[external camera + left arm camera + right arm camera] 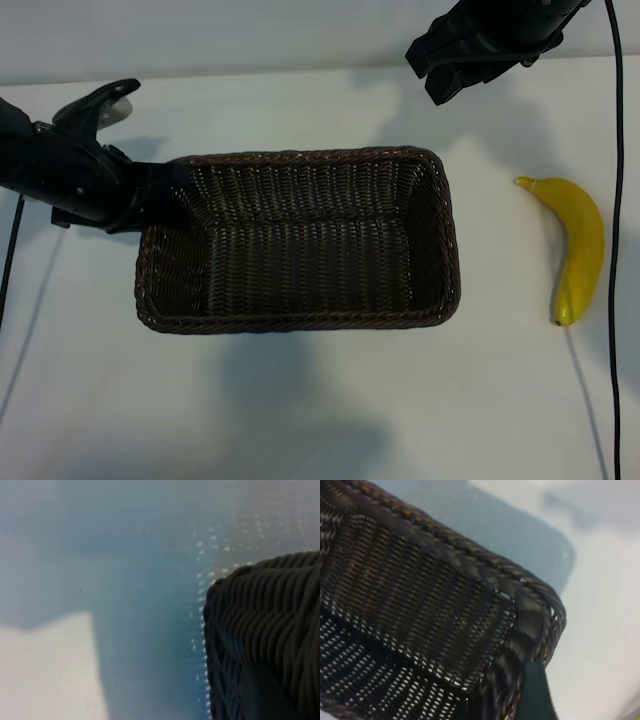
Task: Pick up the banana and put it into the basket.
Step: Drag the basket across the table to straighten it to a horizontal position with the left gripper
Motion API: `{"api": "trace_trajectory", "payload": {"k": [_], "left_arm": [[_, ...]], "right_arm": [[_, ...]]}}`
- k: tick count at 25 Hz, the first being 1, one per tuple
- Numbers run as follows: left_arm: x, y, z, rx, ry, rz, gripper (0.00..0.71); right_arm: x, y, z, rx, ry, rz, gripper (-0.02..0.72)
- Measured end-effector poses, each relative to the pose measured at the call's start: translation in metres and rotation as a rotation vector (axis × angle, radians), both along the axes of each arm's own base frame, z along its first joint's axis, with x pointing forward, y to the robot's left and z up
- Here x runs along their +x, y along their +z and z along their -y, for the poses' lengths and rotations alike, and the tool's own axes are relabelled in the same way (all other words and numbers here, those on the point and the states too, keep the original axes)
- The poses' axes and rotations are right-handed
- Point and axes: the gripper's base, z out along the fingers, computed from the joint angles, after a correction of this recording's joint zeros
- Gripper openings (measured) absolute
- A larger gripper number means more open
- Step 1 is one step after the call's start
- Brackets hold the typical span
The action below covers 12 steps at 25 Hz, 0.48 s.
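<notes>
The banana (577, 246) lies on the white desk (300, 410) near its right edge, stem end toward the far side and dark tip toward the near side, its curve bulging to the right. It is untouched and sits apart from the basket (300, 318), with a strip of bare desk between it and the basket's right wall. A black cable (613, 250) runs down the desk just to the right of the banana.

The basket sits in the middle of the desk with nothing in it, its long sides running left to right.

The right claw (447, 72) hangs over the far edge of the desk, above and just beyond the basket's far right corner. The banana lies well to the right of it and nearer the front edge. In the right wrist view the basket's corner (530, 600) fills most of the picture and a dark fingertip (536, 692) shows at the edge; the jaws stand wide apart with nothing between them.

The left claw (160, 195) is at the basket's left end, right against its far left corner, on the opposite side of the basket from the banana. The left wrist view shows that woven corner (265, 640) close up. Its jaws are only narrowly parted, and whether they are pinching the rim cannot be told.
</notes>
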Motion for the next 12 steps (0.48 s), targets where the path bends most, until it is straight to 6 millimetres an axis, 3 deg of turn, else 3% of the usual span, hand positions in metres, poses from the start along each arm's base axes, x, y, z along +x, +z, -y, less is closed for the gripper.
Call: {"api": "trace_trajectory", "payload": {"k": [7, 12], "left_arm": [[0.0051, 0.0047, -0.0001, 0.005, -0.006, 0.031, 0.181], [0.0069, 0.0064, 0.0005, -0.006, 0.006, 0.039, 0.332]], "right_arm": [[0.0000, 0.0000, 0.0001, -0.001, 0.000, 0.000, 0.513], [0.0000, 0.0000, 0.0001, -0.001, 0.000, 0.000, 0.513]]}}
